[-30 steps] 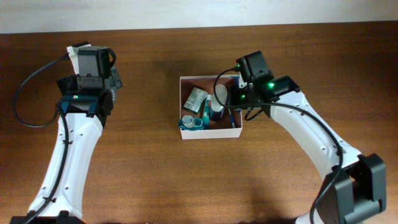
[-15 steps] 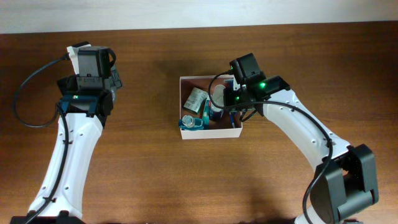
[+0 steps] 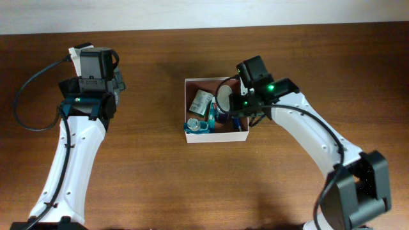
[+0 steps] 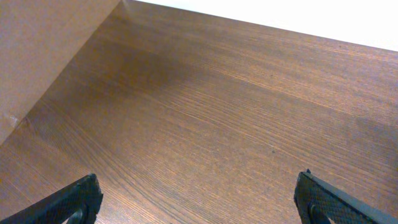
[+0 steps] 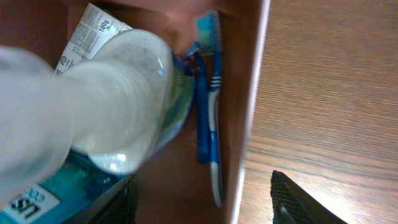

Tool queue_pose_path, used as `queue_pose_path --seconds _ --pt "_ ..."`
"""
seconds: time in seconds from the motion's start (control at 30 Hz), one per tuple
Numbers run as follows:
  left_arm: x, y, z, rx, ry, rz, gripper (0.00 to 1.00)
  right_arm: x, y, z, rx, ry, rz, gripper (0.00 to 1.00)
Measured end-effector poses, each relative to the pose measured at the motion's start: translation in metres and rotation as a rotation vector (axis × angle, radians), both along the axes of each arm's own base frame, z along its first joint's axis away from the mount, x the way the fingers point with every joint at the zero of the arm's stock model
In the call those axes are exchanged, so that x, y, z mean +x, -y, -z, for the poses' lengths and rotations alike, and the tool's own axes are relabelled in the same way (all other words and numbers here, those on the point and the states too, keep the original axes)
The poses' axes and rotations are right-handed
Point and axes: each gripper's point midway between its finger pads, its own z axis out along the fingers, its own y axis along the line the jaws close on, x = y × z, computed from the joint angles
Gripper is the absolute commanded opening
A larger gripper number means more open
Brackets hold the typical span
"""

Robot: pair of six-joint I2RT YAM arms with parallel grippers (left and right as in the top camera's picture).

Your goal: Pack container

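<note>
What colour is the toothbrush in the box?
The toothbrush is blue and white, clearest in the right wrist view.

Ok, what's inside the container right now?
Inside the container: a pale packet, a teal bottle, a clear whitish bottle and a blue toothbrush. The right hand blocks the right side from above; anything beneath the bottles is hidden.

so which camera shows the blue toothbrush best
The right wrist view: the blue toothbrush lies lengthwise along the container wall, head and handle clear. In the overhead view the right arm covers that side of the container, so I cannot make it out. The left wrist view shows only bare table.
</note>
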Motion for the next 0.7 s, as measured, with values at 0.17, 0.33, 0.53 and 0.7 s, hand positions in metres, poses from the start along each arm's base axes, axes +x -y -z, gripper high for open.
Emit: queue_pose_path --seconds 0.17,0.33,0.53,0.7 --pt "0.0 0.0 0.0 0.0 0.0 0.0 1.0 -0.015 0.033 -0.072 -0.055 0.166 0.06 0.61" --pt "0.0 0.0 0.0 0.0 0.0 0.0 0.99 -0.048 0.07 -0.169 -0.052 0.442 0.143 0.61" --pt "0.0 0.0 0.0 0.0 0.0 0.0 0.99 -0.114 0.105 -0.261 0.033 0.742 0.204 0.61" --pt "0.0 0.0 0.0 0.0 0.0 0.0 0.99 -0.178 0.131 -0.305 0.086 0.942 0.211 0.62"
